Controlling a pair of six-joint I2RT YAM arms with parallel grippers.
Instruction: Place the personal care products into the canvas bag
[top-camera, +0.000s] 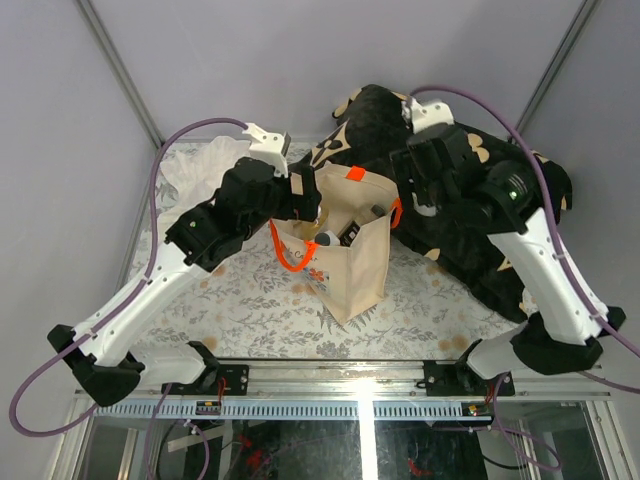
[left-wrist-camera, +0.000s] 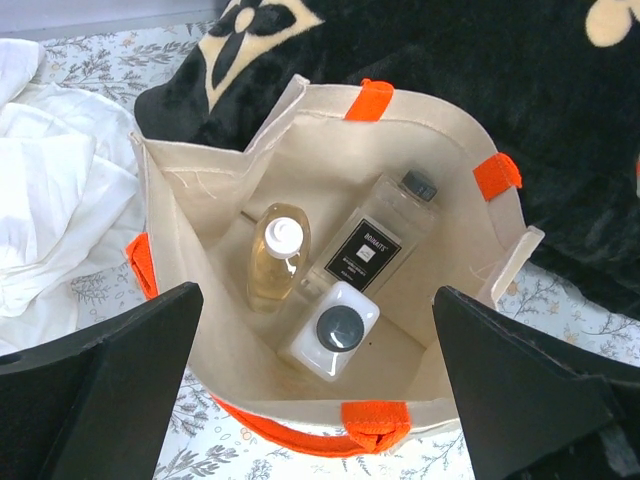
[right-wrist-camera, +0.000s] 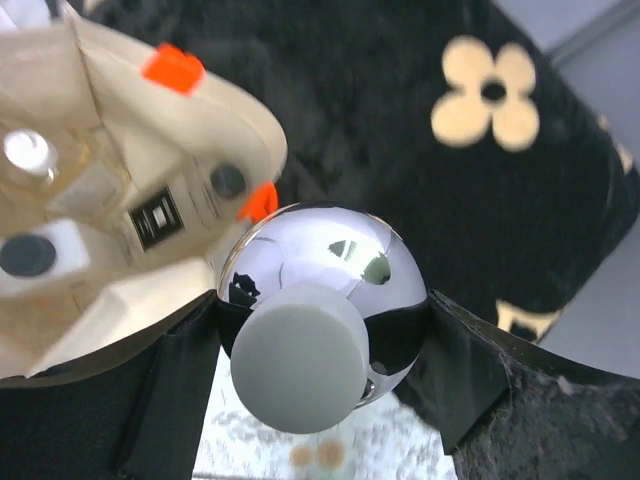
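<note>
Canvas bag (left-wrist-camera: 330, 150): three bottles (left-wrist-camera: 375, 245) inside; fourth, round bottle (right-wrist-camera: 320, 260), pinched by right fingers (right-wrist-camera: 170, 400); left fingers (left-wrist-camera: 110, 370) spread.

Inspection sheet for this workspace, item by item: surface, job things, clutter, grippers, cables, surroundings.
Surface: floral tablecloth, with the bag standing mid-table.
Job's things: bag upright and open; amber bottle, tall bottle and whitish bottle are inside; round bottle is outside, near the rim.
Clutter: white cloth left of the bag; black cushion behind it and to its right.
Grippers: left gripper open and empty above the bag; right gripper shut on the round bottle.
Cables: a purple cable loops along each arm, clear of the bag.
Surroundings: grey walls; metal frame posts and front rail, with wiring below.
</note>
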